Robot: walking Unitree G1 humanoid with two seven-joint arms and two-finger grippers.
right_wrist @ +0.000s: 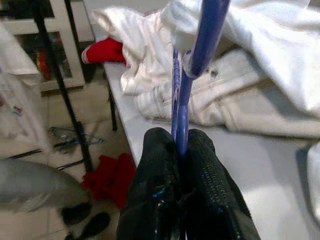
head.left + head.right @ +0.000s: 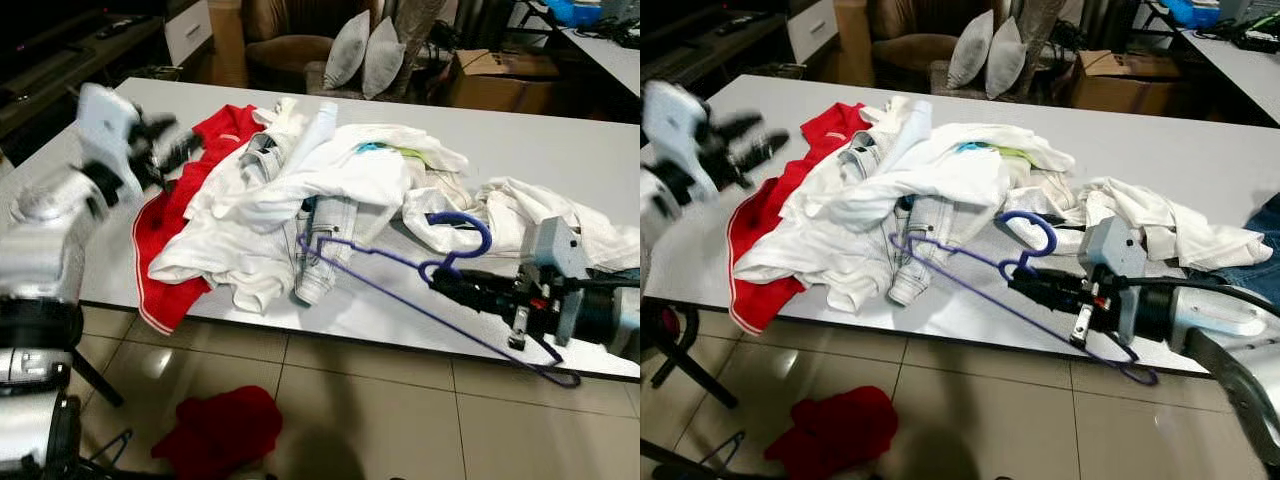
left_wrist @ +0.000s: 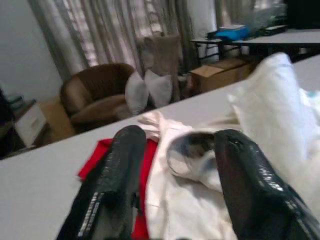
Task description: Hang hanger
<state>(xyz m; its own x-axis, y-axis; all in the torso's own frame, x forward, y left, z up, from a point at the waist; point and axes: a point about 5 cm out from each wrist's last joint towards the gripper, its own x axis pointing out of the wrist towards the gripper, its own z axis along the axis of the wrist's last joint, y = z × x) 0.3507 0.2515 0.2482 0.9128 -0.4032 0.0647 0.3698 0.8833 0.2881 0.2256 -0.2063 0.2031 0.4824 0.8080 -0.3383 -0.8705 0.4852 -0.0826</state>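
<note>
A blue wire hanger [image 2: 484, 228] lies on the white table [image 2: 560, 150], its far end over the pale jeans at the edge of a pile of white clothes [image 2: 330, 175]. My right gripper [image 2: 440, 277] is shut on the hanger's neck just below the hook, near the table's front edge. In the right wrist view the hanger [image 1: 207, 30] runs up from between the pressed fingers [image 1: 155, 165]. My left gripper [image 2: 185, 145] hovers open, blurred, above the left side of the table beside a red garment [image 2: 175, 215]. Its fingers [image 3: 122, 160] stand apart with nothing between them.
A red cloth [image 2: 220, 430] and a wire hanger [image 2: 110, 450] lie on the tiled floor in front of the table. Behind the table stand a brown armchair [image 2: 285, 45], two grey pillows [image 2: 365, 50] and a cardboard box [image 2: 500, 80]. More white clothes [image 2: 540, 215] lie at the right.
</note>
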